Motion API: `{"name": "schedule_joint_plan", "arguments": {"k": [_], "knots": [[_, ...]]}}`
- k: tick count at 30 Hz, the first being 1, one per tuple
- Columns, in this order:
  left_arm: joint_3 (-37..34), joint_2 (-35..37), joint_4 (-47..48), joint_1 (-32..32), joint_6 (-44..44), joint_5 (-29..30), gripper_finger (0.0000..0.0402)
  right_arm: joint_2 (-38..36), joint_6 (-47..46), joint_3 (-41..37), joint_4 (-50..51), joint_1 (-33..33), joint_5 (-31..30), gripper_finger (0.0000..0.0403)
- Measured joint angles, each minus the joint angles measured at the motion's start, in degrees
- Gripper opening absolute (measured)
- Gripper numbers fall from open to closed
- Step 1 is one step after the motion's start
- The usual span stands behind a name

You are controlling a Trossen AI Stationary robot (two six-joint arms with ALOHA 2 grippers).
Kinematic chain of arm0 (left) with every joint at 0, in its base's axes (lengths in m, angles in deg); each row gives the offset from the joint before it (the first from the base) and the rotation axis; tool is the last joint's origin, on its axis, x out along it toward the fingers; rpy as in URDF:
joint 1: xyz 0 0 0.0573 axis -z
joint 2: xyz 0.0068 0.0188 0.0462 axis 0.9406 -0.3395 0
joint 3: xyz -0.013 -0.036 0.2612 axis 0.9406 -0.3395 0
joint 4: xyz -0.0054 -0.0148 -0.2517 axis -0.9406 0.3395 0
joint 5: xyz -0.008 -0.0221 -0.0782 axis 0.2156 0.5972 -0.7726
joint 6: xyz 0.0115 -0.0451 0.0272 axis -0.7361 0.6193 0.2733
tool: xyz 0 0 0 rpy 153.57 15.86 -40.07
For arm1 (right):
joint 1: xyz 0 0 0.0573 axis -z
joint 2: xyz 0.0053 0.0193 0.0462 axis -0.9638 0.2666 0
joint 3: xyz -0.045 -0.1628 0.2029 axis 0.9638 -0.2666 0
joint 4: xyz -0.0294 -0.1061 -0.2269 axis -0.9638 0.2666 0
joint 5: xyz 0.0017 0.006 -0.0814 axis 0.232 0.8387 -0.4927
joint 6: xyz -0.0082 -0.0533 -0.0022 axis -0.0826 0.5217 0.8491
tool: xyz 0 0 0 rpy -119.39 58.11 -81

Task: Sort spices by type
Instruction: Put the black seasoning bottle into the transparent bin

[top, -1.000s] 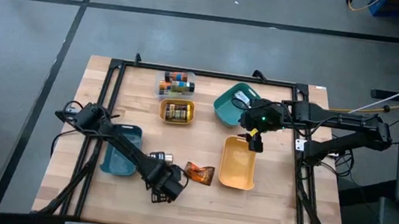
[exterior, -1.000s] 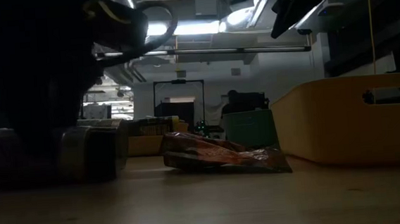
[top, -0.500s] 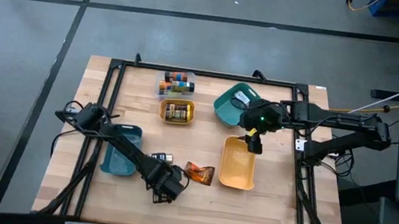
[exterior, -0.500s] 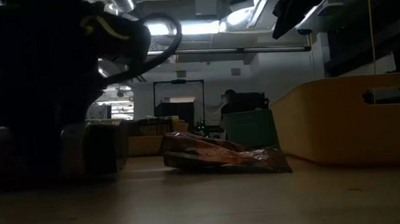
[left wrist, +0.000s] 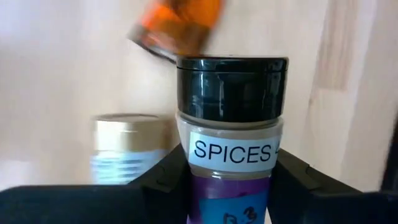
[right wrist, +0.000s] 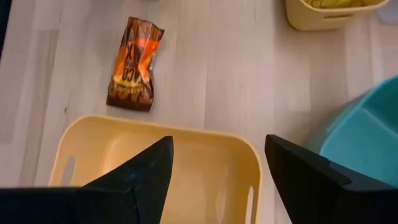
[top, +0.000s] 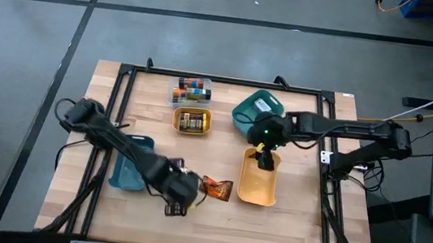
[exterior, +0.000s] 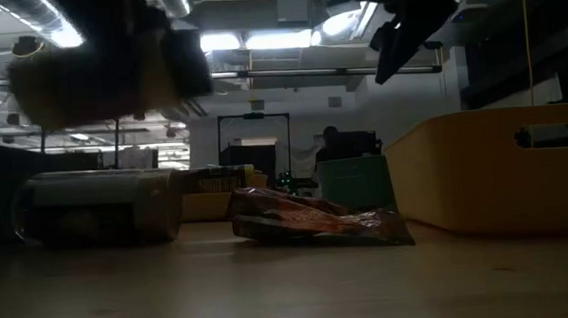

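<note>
My left gripper (left wrist: 231, 186) is shut on a spice jar (left wrist: 231, 112) with a black cap, a white "SPICES" strip and a purple label. It holds the jar above the table near the front (top: 180, 193). A second jar (left wrist: 127, 146) with a gold cap lies on its side on the wood just beside it (exterior: 97, 207). The orange-brown packet (top: 217, 189) lies flat to the right of them. My right gripper (right wrist: 217, 180) hangs open over the large yellow tray (top: 258, 183) and touches nothing. My left gripper pinches the jar's body between its two fingers (left wrist: 165, 180), on the labelled part just below the cap (left wrist: 231, 152). The fingers come from above, slanting down, and lie across the jar. The jar is lifted clear of the table (exterior: 108, 76), lying about level.
A blue tray (top: 131, 165) stands left of my left gripper. At the back are a small yellow tray (top: 191, 120) and a clear tray (top: 191, 91), both with jars in them, and a teal tray (top: 255, 109). Bare wood lies along the near edge.
My left gripper has shut on the purple-labelled jar and risen, lifting it clear of the table. The gold-capped jar has stayed lying where it was. My right gripper has gone toward the near edge and a little down, over the large yellow tray, still open.
</note>
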Motion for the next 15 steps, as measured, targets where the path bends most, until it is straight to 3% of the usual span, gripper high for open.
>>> {"name": "schedule_joint_plan", "arguments": {"k": [8,12,15], "knots": [[0.0,12.6,11.7,-7.3,-7.2,17.3,0.0137,2.9,0.1,0.0,-3.6,0.0,0.0,0.0254],[0.0,16.8,12.3,-14.3,-14.5,28.3,0.0139,3.1,0.1,0.0,-4.0,0.0,0.0,0.0254],[0.0,17.8,10.6,-21.0,-22.6,31.9,0.0140,3.1,0.1,0.0,-5.4,0.0,0.0,0.0254]]}}
